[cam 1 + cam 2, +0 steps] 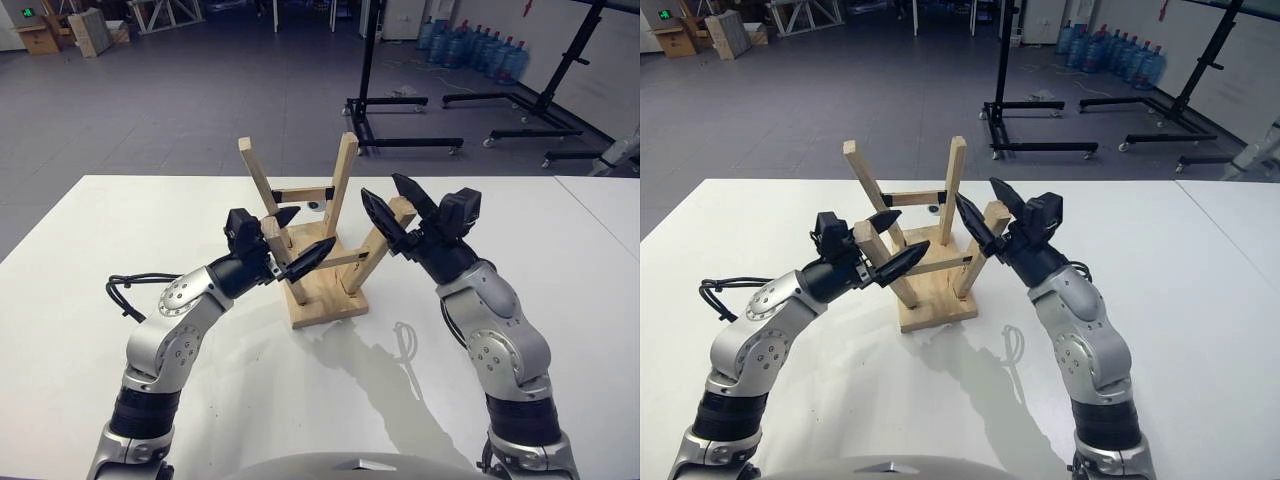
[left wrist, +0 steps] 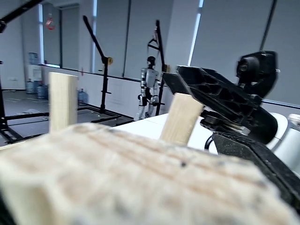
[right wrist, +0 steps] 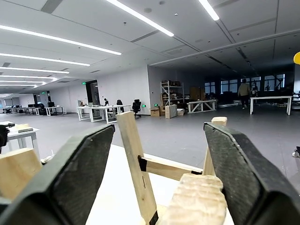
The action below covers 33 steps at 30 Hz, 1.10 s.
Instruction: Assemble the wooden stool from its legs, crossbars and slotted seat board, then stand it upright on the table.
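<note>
While the stool stands upside down between the two claws, its seat board lies flat on the white table with its legs pointing up. The left claw is released, fingers parted either side of the near left leg. The right claw, also released, straddles the top of the near right leg. A crossbar joins the two legs beyond both claws.

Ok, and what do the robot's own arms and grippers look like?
Both arms, left arm and right arm, have rounded silver-grey shells and black ribbed bands. The left gripper and right gripper are black and sharply tapered; the right one's jaws have flat, grainy inner faces. A black cable loops beside the left arm.
</note>
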### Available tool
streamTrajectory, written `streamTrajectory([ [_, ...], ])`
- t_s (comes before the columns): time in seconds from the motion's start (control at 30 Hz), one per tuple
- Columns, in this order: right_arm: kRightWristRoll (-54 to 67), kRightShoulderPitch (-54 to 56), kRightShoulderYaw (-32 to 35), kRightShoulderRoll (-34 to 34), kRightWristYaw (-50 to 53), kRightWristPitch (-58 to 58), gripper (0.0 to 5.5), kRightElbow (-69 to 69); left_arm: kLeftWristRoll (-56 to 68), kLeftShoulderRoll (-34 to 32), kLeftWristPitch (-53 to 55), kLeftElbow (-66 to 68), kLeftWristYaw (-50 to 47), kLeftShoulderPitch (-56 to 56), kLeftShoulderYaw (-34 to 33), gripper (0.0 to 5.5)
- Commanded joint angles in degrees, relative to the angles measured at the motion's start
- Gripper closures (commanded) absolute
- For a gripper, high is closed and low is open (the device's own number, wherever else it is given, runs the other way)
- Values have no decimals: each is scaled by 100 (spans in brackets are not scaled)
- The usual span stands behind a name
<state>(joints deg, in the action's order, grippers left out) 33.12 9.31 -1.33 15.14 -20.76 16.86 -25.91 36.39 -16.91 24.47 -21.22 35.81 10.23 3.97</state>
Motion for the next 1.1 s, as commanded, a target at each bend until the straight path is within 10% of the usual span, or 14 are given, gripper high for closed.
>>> streamTrajectory([
  [0.03,-11,52,-589,121,-622,271,202,-2,-38,177,78,4,50,169,284,36],
  [0.47,1227,1340,1061,404,3,282,202,-461,-37,-54,144,106,177,200,-16,36],
  [0.77,379,-272,-371,938,-673,1014,202,-389,-84,-131,239,159,279,275,-47,36],
  [1.1,1137,920,776,806,-321,842,202,-625,-243,-29,32,278,182,180,-47,36],
])
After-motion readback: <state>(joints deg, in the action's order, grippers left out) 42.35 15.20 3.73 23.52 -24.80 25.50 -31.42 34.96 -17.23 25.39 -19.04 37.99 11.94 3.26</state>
